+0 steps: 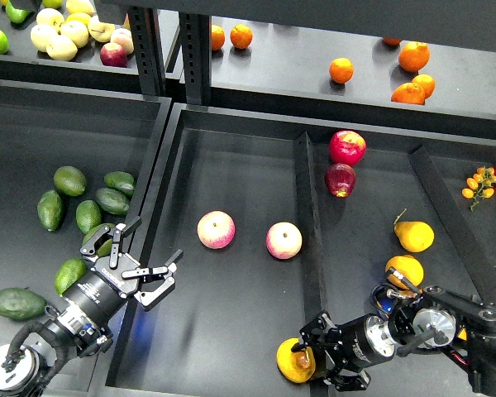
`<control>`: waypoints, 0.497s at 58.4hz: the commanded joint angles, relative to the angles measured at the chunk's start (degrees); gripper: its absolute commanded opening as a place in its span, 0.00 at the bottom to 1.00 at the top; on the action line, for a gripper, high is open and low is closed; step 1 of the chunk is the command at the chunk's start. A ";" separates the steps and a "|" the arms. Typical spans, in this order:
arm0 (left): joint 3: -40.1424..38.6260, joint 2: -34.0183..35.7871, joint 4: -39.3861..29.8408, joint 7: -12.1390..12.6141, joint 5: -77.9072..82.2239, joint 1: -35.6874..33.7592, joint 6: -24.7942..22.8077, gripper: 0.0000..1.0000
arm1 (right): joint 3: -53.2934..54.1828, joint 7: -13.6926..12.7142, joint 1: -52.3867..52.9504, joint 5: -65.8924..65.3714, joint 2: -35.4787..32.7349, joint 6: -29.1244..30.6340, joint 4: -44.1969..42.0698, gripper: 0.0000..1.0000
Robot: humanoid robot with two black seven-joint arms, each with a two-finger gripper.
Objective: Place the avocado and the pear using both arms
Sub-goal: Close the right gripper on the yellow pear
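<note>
Nearest, at the front edge of the wide black middle tray (pixel 231 331), the right tool (pixel 321 364) is clamped on the squat yellow-orange pear with a brown blotch (pixel 291 362), which sits low against the tray floor close to the divider wall (pixel 312 248). To the left, the left tool (pixel 140 260) has its fingers spread apart with nothing between them, over the ridge between the middle tray and the left black tray (pixel 33 141). Just beside it lie dark green smooth oval avocados; one avocado (pixel 99 241) lies partly under the tool's upper finger. Farther in, two round pink-and-yellow apples (pixel 217 229) rest apart in the middle of the tray. In the right compartment lie two cleaner yellow pears (pixel 414 236), and beyond them two dark red apples (pixel 347 147) near the far edge. On the upper shelf (pixel 314 58) sit scattered oranges (pixel 341 70) and, at the far left, pale yellow apples (pixel 62 37).
</note>
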 commanded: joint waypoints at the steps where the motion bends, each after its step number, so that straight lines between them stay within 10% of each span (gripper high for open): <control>1: -0.01 0.00 0.00 0.00 0.09 0.00 0.00 0.99 | 0.09 -0.03 -0.03 -0.04 0.41 -0.02 -0.09 0.57; 29: -0.01 0.00 0.00 0.00 0.09 0.00 0.00 0.99 | 1.67 -0.03 0.05 -0.04 0.94 -0.02 -0.44 0.28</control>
